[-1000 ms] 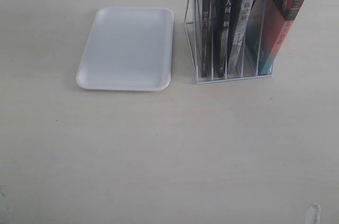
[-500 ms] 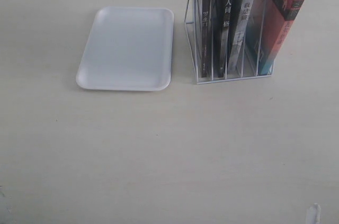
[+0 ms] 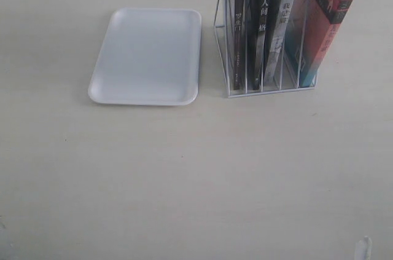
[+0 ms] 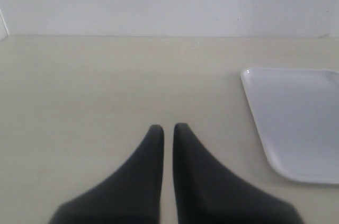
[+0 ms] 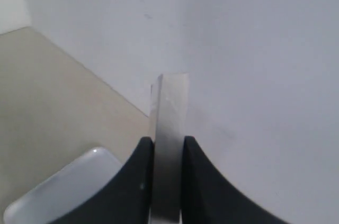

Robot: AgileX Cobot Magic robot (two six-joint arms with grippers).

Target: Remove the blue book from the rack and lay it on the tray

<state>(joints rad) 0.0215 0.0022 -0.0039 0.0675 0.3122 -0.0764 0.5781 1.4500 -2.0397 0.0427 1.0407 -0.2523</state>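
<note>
My right tool (image 5: 167, 142) clamps the thin blue book (image 5: 172, 105) by its pale edge, aloft above a rounded corner of the flat white tray (image 5: 61, 192); my left tool (image 4: 168, 127), closed on nothing, hangs over open pale bench (image 4: 79, 86).

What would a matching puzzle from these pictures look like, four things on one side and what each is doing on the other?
1. tray
2. red book
3. left gripper
4. right gripper

a. shut on a thin held book, seen edge-on
b. lying flat, nothing on it
c. shut, holding nothing
d. leaning in the rack's end slot

Pairs: 1-b, 2-d, 3-c, 4-a
</note>
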